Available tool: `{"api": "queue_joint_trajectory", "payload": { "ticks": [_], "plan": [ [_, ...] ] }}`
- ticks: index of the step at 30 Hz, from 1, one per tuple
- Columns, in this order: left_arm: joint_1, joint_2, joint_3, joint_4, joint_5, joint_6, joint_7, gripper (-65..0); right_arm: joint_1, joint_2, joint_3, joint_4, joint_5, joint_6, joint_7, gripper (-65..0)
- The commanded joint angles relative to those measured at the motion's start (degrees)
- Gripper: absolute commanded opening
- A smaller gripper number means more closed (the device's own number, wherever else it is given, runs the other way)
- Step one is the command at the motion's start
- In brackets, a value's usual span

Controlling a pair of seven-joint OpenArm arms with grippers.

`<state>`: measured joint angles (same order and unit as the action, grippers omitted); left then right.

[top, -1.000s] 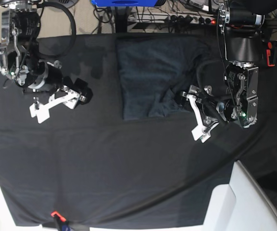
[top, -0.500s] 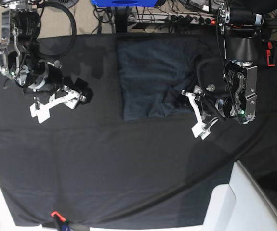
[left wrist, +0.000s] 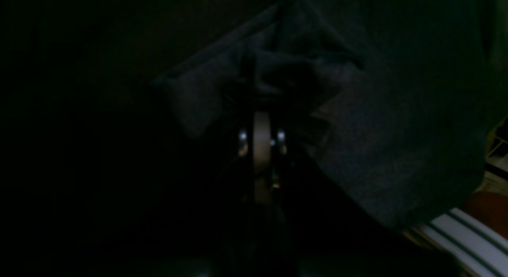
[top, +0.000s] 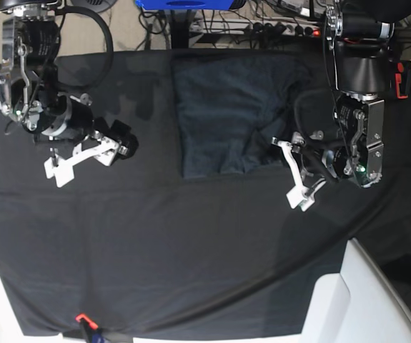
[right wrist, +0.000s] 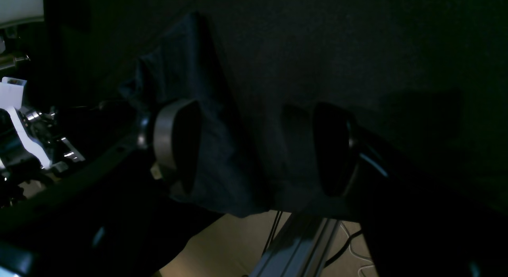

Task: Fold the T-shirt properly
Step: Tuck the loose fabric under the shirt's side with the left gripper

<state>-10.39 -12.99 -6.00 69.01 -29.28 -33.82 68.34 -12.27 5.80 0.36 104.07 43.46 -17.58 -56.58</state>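
Observation:
The dark charcoal T-shirt (top: 226,107) lies folded in a rough rectangle at the back middle of the table. My left gripper (top: 275,151) is at its near right corner. In the left wrist view that gripper (left wrist: 262,108) is shut on a bunched fold of the T-shirt (left wrist: 377,150). My right gripper (top: 123,137) hovers over bare tablecloth to the shirt's left, apart from it. The right wrist view shows this gripper (right wrist: 256,150) open, nothing between its fingers (right wrist: 178,146), with the T-shirt (right wrist: 186,70) lying beyond them.
A black tablecloth (top: 191,243) covers the whole table. White panels (top: 355,300) stand at the near right corner. Cables and a power strip (top: 276,28) run behind the far edge, beside a blue object (top: 184,3). A small red item (top: 82,318) sits at the near edge.
My left gripper has closed on the shirt's near right corner, and the cloth there lies somewhat flatter. The right arm has shifted only slightly.

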Motion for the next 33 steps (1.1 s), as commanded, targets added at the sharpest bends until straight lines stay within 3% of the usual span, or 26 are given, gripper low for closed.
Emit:
{"api": "queue_joint_trajectory", "payload": {
  "ticks": [1,11,22,33],
  "plan": [
    [-1.17,-1.20,-0.29,2.42,-0.83,0.02,-0.42,-65.0,0.62,0.22,-0.05,0.76,0.63,0.31,0.53,-24.5],
    [0.94,-2.70,-4.51,4.26,-0.39,0.02,-0.07,-65.0,0.62,0.13,-0.14,0.76,0.63,0.31,0.44,-24.5],
    [2.17,-4.54,-4.59,4.26,-0.48,0.02,-0.42,-65.0,0.62,-0.04,-0.14,0.76,0.80,0.31,0.44,-24.5],
    [2.26,-4.63,-7.58,4.35,-0.39,0.02,-0.16,-65.0,0.62,-0.04,-0.14,0.76,0.80,0.31,0.44,-24.5]
  ]
}}
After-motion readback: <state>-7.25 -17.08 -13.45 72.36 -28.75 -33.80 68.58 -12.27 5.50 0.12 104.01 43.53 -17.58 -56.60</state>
